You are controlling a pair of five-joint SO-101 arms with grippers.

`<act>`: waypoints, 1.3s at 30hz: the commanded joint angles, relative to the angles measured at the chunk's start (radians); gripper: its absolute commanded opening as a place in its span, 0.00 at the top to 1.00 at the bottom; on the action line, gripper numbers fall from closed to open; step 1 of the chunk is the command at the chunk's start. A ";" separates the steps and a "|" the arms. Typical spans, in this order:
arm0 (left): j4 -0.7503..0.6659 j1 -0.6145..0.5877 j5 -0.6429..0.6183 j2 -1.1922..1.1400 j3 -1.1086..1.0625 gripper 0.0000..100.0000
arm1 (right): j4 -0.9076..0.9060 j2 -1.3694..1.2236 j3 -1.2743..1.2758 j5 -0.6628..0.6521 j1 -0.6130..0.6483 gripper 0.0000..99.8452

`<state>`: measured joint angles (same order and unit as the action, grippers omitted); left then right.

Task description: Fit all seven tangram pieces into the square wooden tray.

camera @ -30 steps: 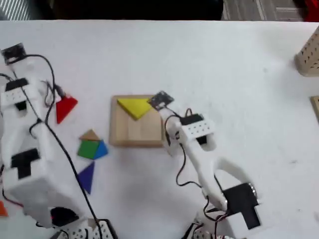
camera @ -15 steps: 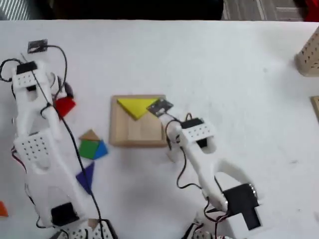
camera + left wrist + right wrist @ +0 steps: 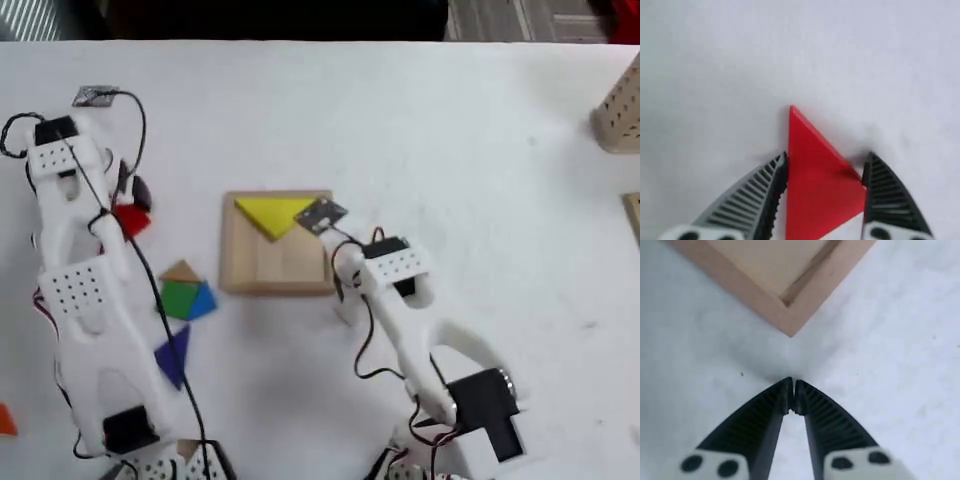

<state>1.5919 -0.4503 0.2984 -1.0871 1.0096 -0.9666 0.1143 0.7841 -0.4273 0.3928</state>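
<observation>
The square wooden tray (image 3: 275, 270) lies mid-table with a yellow triangle (image 3: 272, 214) in its far corner. A red triangle (image 3: 131, 218) lies flat on the table at the left. My left gripper (image 3: 826, 157) is open and straddles it, one finger (image 3: 772, 180) along one edge and the other close to a corner. My right gripper (image 3: 792, 390) is shut and empty, its tips just off the tray's near right corner (image 3: 790, 330). A brown triangle (image 3: 180, 271), green square (image 3: 177, 299), blue triangle (image 3: 204, 300) and purple piece (image 3: 173, 354) lie left of the tray.
An orange piece (image 3: 6, 420) shows at the left edge. Wooden blocks (image 3: 618, 115) stand at the far right edge. The left arm's cables (image 3: 140, 270) trail past the loose pieces. Bare white table stretches behind and to the right of the tray.
The left arm has swung out from the table's left side and come down over the red triangle, which now sits between its fingers. The right arm has drawn back slightly from the tray.
</observation>
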 commanded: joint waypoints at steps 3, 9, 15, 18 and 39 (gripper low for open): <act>0.147 -0.019 0.084 0.005 0.124 0.75 | 0.016 0.042 -0.003 -0.012 -0.008 0.98; 0.196 -0.028 0.087 0.004 0.201 0.75 | 0.016 0.045 -0.003 -0.012 -0.008 0.98; 0.201 -0.041 0.078 0.033 0.198 0.75 | 0.024 0.042 -0.003 -0.055 -0.008 0.98; 0.201 -0.050 0.078 0.166 0.060 0.75 | 0.024 0.042 -0.003 -0.060 -0.007 0.98; -0.532 -0.028 0.218 0.783 -1.060 0.75 | 0.038 0.047 0.018 -0.060 0.007 0.98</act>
<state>1.1592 -0.4841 0.4565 -0.2846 -0.0414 -0.9390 0.1143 0.8009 -0.4780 0.3928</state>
